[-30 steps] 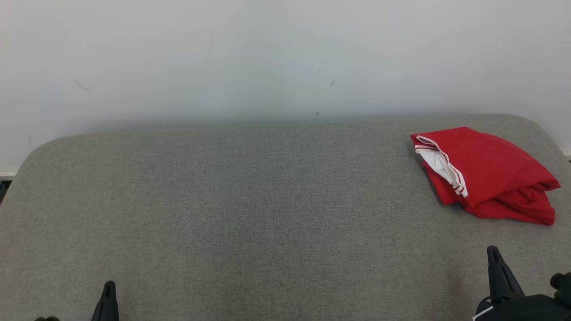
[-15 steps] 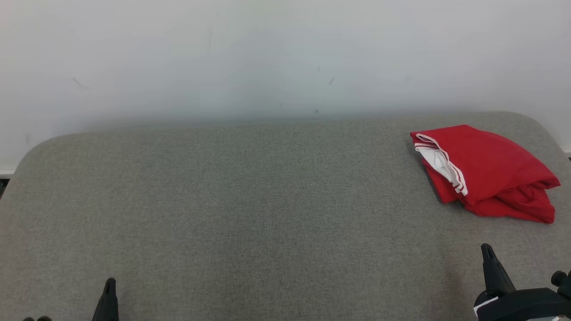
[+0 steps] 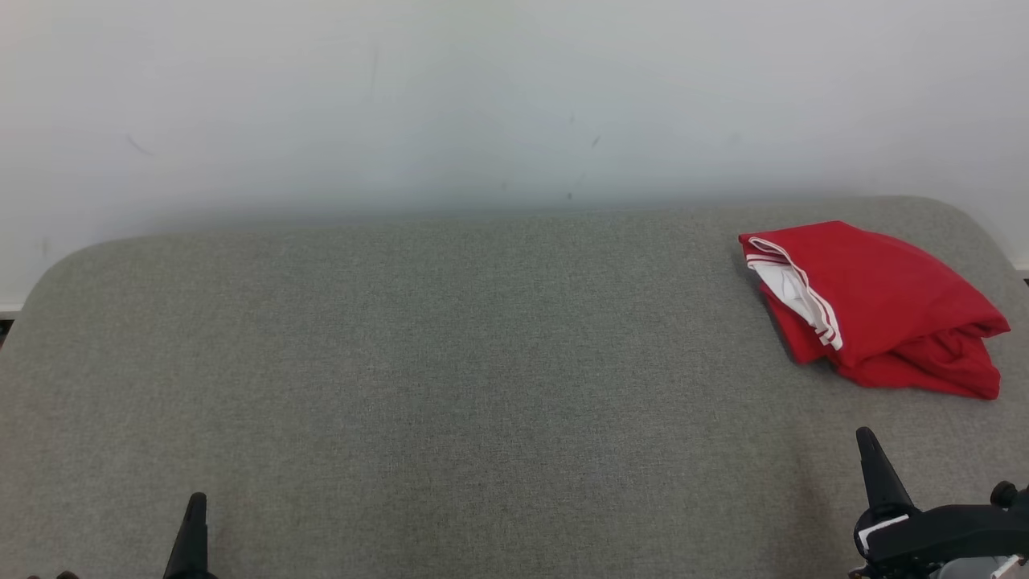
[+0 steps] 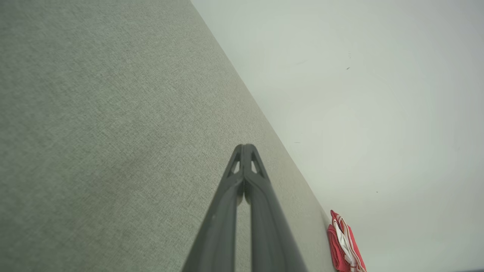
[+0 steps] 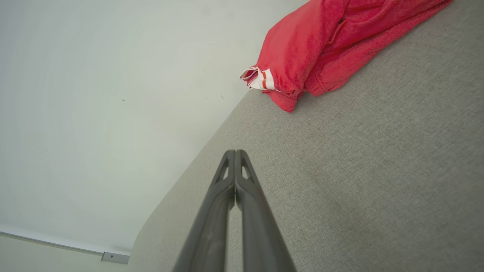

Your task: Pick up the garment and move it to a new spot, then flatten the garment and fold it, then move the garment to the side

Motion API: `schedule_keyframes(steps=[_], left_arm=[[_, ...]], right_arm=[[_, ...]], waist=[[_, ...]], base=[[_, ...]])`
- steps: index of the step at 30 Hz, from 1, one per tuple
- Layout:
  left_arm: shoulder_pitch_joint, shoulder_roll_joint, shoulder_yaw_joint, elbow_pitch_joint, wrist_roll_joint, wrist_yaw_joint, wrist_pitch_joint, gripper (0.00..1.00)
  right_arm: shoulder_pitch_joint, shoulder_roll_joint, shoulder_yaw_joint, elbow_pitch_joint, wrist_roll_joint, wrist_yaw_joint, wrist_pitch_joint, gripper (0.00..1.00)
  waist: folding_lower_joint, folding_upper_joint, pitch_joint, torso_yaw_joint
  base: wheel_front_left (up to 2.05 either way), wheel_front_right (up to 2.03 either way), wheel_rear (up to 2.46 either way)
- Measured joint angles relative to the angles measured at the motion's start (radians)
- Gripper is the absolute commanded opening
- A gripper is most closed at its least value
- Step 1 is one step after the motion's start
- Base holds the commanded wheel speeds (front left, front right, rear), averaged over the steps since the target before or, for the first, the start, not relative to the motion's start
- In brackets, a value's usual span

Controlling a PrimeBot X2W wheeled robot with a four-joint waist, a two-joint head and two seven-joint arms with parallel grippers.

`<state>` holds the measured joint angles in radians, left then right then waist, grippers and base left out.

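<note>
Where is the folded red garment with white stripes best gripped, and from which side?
Probably the thick stacked edge nearest the robot, on the folded red garment. Come from the near side with the right tool, opened first: it lies nearest, and the layers there form a raised lip.

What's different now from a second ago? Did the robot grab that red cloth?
No. The right hand, shut, has edged slightly left and forward over the grey surface; nothing was grabbed or released. The whole head view also drifted a little, so the camera moved. The folded red garment lies untouched at the far right, and the left hand stays shut.
</note>
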<state>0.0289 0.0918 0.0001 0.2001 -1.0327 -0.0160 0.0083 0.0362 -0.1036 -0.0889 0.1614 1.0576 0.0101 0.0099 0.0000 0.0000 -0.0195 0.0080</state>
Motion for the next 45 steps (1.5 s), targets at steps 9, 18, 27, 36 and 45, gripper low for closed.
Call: schedule_keyframes(steps=[9, 18, 27, 36, 45], left_arm=[[-0.023, -0.014, 0.020, 0.018, -0.122, -0.021, 0.021, 0.00], [-0.041, -0.025, 0.041, 0.041, -0.245, -0.046, 0.045, 0.00], [-0.068, -0.032, 0.058, 0.061, -0.367, -0.066, 0.068, 0.00], [-0.085, -0.044, 0.080, 0.081, -0.488, -0.091, 0.088, 0.00], [-0.116, -0.053, 0.089, 0.095, -0.561, -0.107, 0.105, 0.00]], right_arm=[[-0.021, 0.012, -0.009, 0.031, 0.118, 0.021, 0.023, 0.00], [-0.047, 0.025, -0.018, 0.059, 0.234, 0.044, 0.044, 0.00], [-0.078, 0.039, -0.029, 0.087, 0.349, 0.069, 0.066, 0.00], [-0.093, 0.049, -0.038, 0.117, 0.463, 0.090, 0.089, 0.00], [-0.120, 0.058, -0.044, 0.132, 0.544, 0.105, 0.105, 0.00]], waist=[[0.0000, 0.0000, 0.005, -0.002], [0.0000, 0.0001, 0.009, -0.003], [0.0000, 0.0000, 0.014, -0.005], [0.0000, 0.0000, 0.019, -0.007], [0.0000, 0.0000, 0.021, -0.008]], base=[[0.00, 0.00, 0.00], [0.00, 0.00, 0.00], [0.00, 0.00, 0.00], [0.00, 0.00, 0.00], [0.00, 0.00, 0.00]])
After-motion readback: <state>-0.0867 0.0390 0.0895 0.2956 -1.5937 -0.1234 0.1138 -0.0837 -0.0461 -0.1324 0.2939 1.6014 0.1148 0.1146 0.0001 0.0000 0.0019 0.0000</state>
